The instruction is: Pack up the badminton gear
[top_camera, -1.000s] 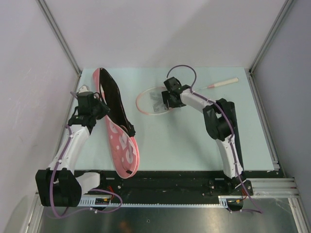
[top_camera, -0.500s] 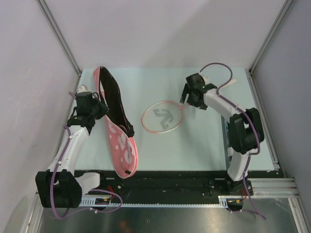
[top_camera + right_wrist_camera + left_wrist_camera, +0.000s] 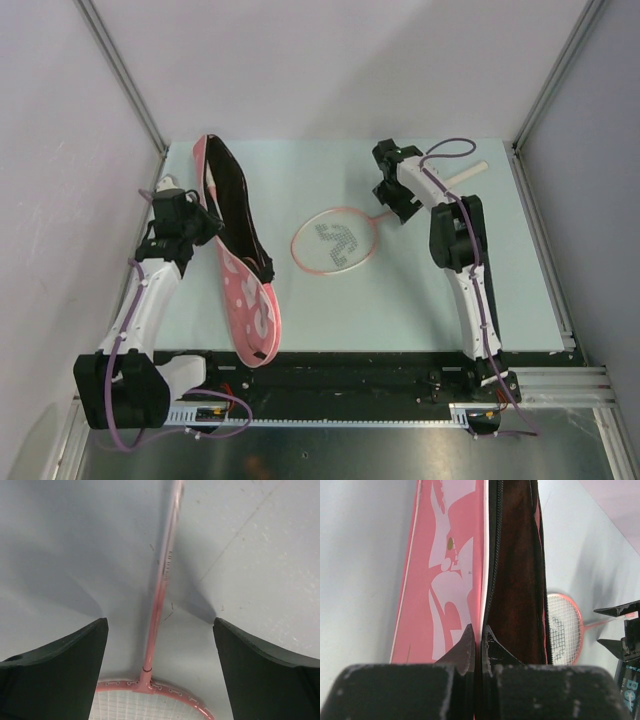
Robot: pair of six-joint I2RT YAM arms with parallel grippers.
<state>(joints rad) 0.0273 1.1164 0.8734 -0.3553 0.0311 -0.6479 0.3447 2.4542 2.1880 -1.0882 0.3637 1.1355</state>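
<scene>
Seen from above, a pale green surface (image 3: 400,300) carried a pink racket-shaped bag (image 3: 245,290) with white lettering. It lay along the left side, running from the far edge toward the near edge, and its far end gaped open on a dark lining. The left claw (image 3: 205,222) met the bag's raised left rim there. The left wrist camera showed what the overhead view could not: the left claw (image 3: 479,632) was clenched tight on the bag (image 3: 450,580), with its two black fingertips pinched together on the white-piped edge beside the zipper. The pink printed outside fell to the left and the dark lining to the right. Beyond the bag, that view caught a thin pink-framed racket (image 3: 562,625) lying flat. Overhead, the racket (image 3: 335,240) lay near the middle of the surface, apart from the bag. Its strung head was nearest the bag and its white handle (image 3: 468,170) pointed to the far right corner. The right claw (image 3: 392,195) hung over the shaft just beyond the head. Only the right wrist camera made its state plain: the right claw (image 3: 160,630) was spread wide and released. One dark finger (image 3: 60,675) stood on each side of the thin pink shaft (image 3: 162,575), and neither touched it. Whether the fingertips reached the surface could not be told.
</scene>
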